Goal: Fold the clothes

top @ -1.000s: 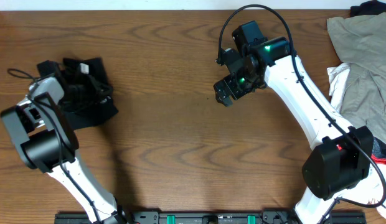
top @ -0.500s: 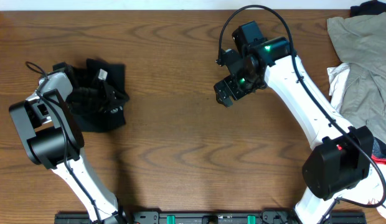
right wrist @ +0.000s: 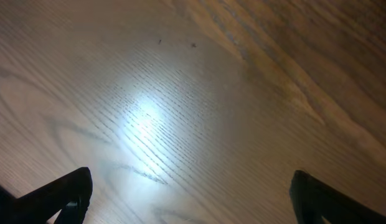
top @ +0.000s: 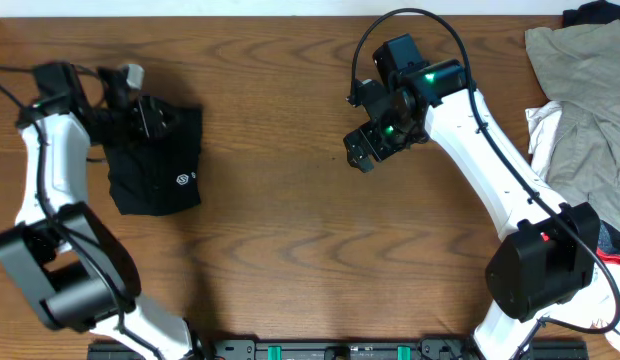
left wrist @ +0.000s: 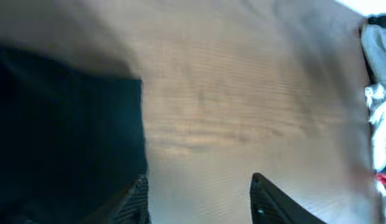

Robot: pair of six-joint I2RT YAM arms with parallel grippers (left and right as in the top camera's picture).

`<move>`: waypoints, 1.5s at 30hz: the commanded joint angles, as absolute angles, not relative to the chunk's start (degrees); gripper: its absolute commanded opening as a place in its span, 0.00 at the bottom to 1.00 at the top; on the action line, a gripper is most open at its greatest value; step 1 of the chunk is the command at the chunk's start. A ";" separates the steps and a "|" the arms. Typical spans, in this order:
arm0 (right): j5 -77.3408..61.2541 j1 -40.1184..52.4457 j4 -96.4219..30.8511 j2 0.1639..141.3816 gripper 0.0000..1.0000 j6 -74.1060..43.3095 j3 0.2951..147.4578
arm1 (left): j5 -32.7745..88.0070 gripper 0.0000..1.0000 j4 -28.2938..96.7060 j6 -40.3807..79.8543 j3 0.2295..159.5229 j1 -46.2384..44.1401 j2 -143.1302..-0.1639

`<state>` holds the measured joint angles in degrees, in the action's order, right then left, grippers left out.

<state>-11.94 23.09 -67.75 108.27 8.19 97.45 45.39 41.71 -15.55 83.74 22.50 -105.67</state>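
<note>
The clothes (top: 155, 165) are a black garment lying folded into a compact block at the table's left, with a small white logo (top: 180, 180) facing up. In the left wrist view the garment (left wrist: 62, 124) fills the left side as a dark mass. My left gripper (top: 162, 120) hovers over the garment's far edge. In its own view the left gripper (left wrist: 199, 202) is open, with only bare wood between the fingers and one fingertip (left wrist: 138, 198) at the cloth's edge. My right gripper (top: 358, 155) hangs open over bare table at centre, and the right wrist view shows nothing between the fingers of the right gripper (right wrist: 193, 205).
A beige-khaki garment (top: 590, 90) lies heaped at the far right with a white item (top: 545, 125) beside it and a dark piece (top: 595, 12) at the top corner. That pile (left wrist: 380, 74) also shows in the left wrist view.
My left gripper opened and let go of the black garment, and the arm rose almost straight up from the table. The garment settled flat with its logo up. The right arm stayed still.
</note>
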 commanded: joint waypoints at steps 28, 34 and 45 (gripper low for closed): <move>-12.01 22.79 -70.32 108.22 0.99 8.82 97.78 | 35.83 0.64 19.55 2.02 82.65 23.42 -124.57; -11.99 22.79 -70.28 108.22 0.99 8.84 97.78 | 50.37 0.68 21.34 2.72 83.50 24.99 -118.13; -11.99 22.76 -69.60 108.22 0.99 9.45 97.78 | 30.72 0.72 44.66 2.22 82.00 28.80 -105.89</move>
<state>-11.94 23.09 -69.69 108.27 8.21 97.45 37.82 44.05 2.37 83.00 27.77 -105.16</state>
